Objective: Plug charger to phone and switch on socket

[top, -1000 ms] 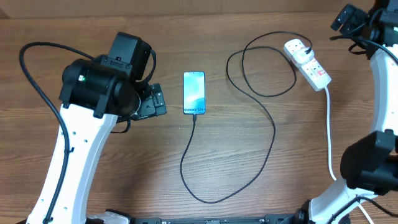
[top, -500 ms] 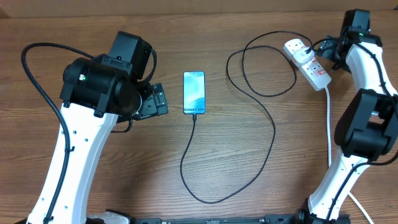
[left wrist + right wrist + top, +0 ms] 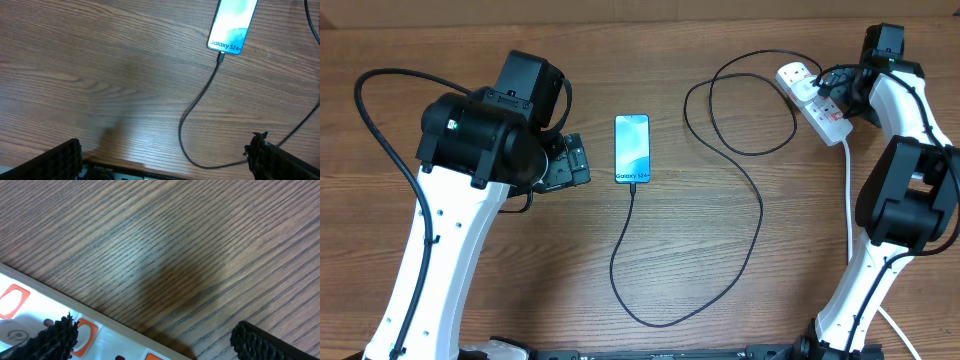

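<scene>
While the phone lies just where it did a second ago, face up near the middle of the tabletop and a little toward the far edge, the right side of the scene has changed. The phone's screen shows pale blue with its lettering at the near short edge. The charger is plugged into that edge. Its thin black cable drops toward the near edge, bends round and climbs in loops to the white adapter seated in the socket. Cable and adapter have not shifted. The socket rests slantwise in the far right corner of the tabletop, its thick white cord trailing toward the near edge, also unmoved.

One second ago the right arm was raised high over the far right corner, well apart from the socket. Now it has come almost straight down, and its jaws hang over the socket's right side. The right wrist view shows them spread wide with nothing between, one pad above the red switches. Whether it touches them I cannot tell.

Left of the phone, the left arm has stayed put, its jaws wide and empty above bare wood.
</scene>
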You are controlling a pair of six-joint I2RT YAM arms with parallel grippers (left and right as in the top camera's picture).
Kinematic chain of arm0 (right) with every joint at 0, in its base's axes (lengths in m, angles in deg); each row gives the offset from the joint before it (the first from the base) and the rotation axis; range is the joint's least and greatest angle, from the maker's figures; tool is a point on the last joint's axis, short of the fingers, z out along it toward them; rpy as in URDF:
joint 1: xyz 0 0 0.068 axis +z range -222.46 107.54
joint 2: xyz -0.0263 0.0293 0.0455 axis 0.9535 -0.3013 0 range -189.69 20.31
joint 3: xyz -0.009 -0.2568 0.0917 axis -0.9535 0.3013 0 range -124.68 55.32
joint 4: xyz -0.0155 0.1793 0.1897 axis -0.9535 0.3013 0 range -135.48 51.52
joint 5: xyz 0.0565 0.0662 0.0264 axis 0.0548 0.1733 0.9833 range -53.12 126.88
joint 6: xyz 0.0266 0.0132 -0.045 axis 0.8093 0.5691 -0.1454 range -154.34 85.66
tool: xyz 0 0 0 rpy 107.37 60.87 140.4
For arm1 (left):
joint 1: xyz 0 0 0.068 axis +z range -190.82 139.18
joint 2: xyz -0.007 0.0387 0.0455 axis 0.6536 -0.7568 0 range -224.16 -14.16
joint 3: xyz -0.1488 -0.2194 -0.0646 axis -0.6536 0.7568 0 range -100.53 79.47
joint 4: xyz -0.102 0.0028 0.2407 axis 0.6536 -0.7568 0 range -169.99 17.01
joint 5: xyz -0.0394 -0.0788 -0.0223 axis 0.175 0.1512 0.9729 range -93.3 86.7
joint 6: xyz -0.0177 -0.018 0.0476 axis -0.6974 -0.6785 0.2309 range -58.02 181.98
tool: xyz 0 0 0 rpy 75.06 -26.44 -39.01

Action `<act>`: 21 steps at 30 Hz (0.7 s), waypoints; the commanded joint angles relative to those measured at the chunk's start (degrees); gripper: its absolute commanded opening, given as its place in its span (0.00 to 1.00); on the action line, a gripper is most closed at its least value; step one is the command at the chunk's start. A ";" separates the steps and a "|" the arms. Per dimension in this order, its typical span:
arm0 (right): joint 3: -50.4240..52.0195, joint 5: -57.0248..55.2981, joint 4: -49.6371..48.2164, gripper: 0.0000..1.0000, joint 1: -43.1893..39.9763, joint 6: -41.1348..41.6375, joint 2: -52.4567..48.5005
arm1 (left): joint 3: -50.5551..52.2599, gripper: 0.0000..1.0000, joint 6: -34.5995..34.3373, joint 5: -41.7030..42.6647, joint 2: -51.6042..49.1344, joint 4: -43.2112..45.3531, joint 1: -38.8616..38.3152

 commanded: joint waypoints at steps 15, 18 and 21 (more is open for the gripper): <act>0.26 6.95 1.33 1.00 -2.54 0.13 -4.04 | 0.11 1.00 -0.35 0.33 -0.11 0.22 0.26; 0.26 7.28 1.36 1.00 -1.42 0.13 -4.04 | 0.11 0.99 -0.35 0.33 -0.11 0.24 0.26; 0.24 7.87 1.31 1.00 -1.11 0.09 -4.04 | 0.11 1.00 -0.35 0.33 -0.11 0.22 0.26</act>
